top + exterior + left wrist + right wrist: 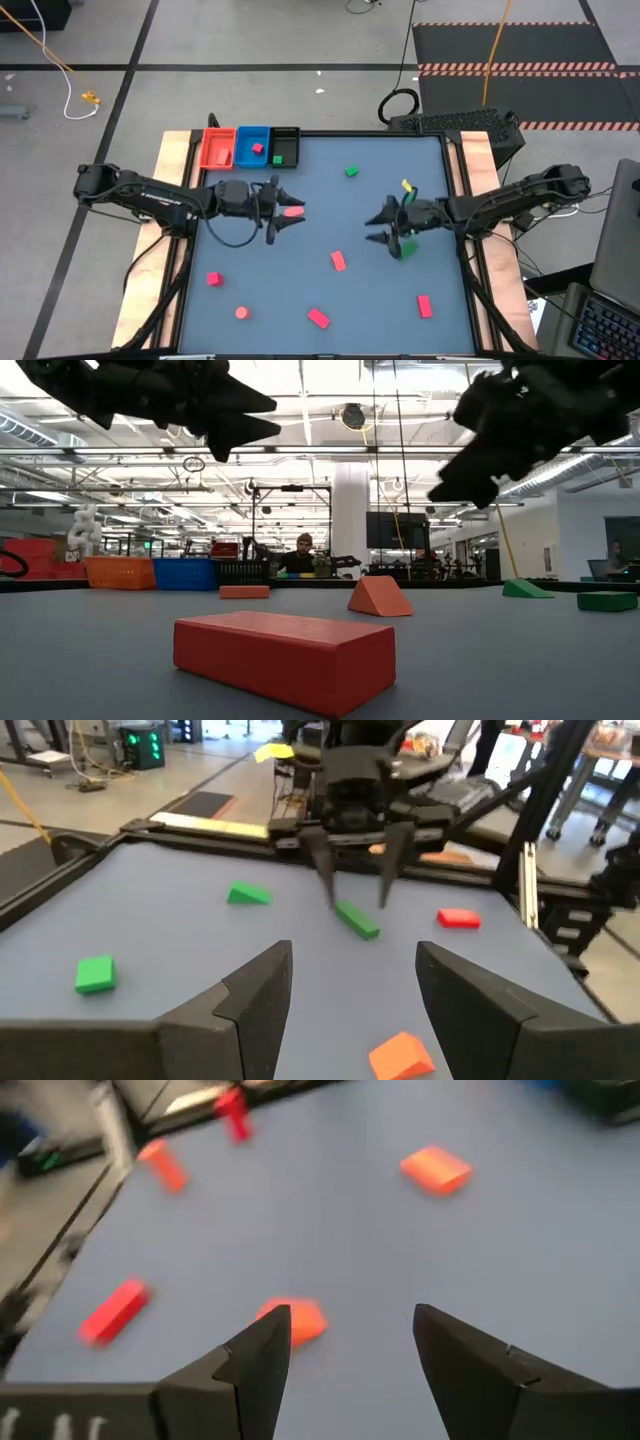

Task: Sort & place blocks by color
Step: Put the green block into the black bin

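Left gripper and right gripper, both apart and empty, above scattered blocks; best lowered squarely over one block, then matched to tray by colour.

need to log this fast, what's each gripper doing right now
left gripper: open, holding nothing.
right gripper: open, holding nothing.

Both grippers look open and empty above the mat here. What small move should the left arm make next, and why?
Probably lower the left gripper onto the salmon block showing between its open fingers in the high view. The low view shows both arms above the mat, holding nothing. The right gripper hangs open near a green block.
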### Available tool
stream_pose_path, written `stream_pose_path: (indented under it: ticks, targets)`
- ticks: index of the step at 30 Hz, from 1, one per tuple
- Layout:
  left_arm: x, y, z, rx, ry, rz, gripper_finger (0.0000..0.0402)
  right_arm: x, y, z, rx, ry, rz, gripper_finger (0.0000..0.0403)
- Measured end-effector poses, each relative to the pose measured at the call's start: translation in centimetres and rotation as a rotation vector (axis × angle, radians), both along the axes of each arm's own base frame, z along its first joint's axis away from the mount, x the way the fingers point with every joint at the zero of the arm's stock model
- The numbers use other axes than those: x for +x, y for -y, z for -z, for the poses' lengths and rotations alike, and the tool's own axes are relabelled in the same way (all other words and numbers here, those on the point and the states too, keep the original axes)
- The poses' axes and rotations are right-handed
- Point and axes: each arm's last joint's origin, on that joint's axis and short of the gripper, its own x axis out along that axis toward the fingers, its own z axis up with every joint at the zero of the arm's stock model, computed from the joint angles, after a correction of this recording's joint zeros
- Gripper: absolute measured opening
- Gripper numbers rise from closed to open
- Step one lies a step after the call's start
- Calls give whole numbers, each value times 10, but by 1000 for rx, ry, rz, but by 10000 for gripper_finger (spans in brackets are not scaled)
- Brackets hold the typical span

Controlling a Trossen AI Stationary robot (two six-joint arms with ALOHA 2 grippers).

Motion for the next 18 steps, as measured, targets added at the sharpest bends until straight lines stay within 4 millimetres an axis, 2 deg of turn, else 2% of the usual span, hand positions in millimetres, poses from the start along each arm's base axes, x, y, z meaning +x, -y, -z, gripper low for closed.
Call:
stream_pose_path:
  ticks: [4, 8, 13, 18]
  targets:
    - [-1, 3, 0, 18, -8, 14, 216, -5, -18, -1, -5, -182, -71, 208]
    - [-1, 4, 1, 19, -13, 17, 216, -11, -31, -16, -40, -356, -127, 208]
    - [-1, 4, 2, 16, -24, 17, 216, -25, -36, -27, -141, -572, -190, 208]
    - [-1, 4, 2, 12, -28, 16, 216, -36, -40, -21, -197, -693, -243, 208]
